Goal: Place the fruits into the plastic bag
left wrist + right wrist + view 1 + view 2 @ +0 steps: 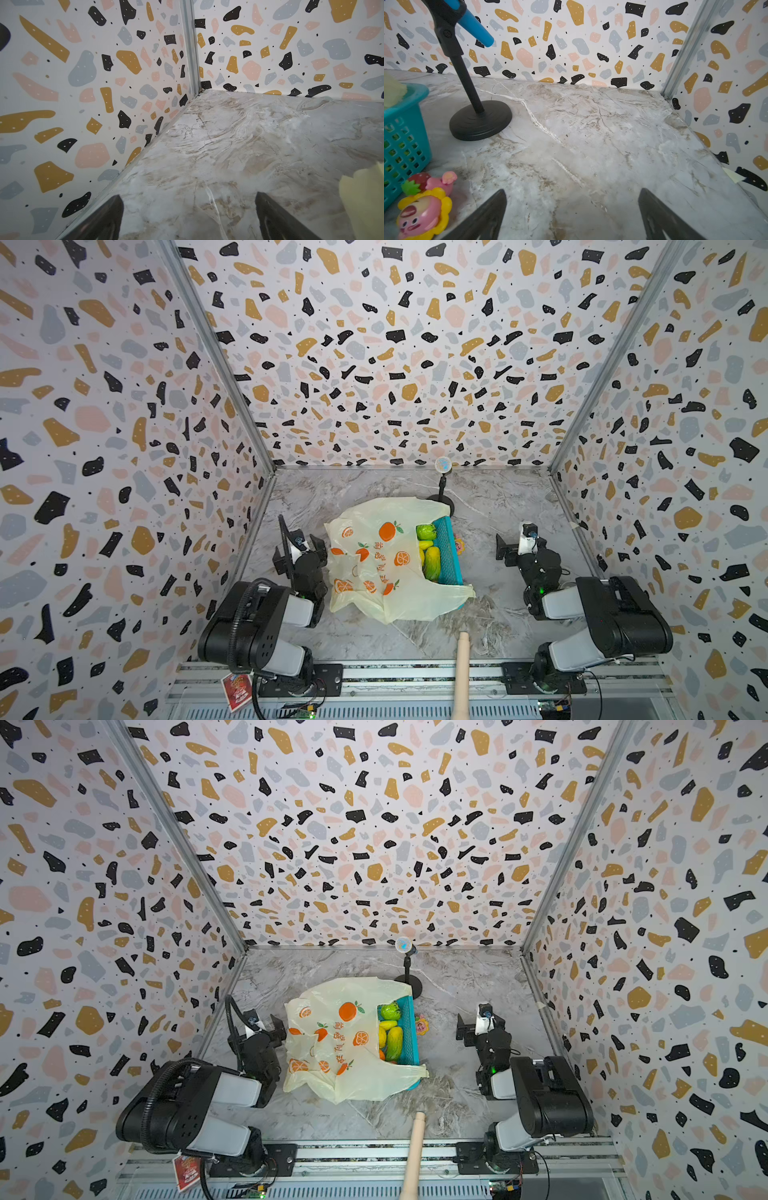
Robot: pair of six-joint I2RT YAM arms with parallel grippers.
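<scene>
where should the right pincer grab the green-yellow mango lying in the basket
Probably across the middle of the mango, with the right pincer coming straight down. It lies lengthwise beside the teal basket wall, so its narrow width is the easiest span to close on. The plastic bag drapes over the basket's side toward the left arm, leaving only the top open.

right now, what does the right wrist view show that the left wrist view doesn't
Only the right wrist view: the teal basket, the black stand, a pink and yellow toy beside the basket, and the right end effector, open. Only the left wrist view: the left end effector, open above the tabletop. Both: the tabletop, the speckled walls and a bit of the plastic bag.
</scene>
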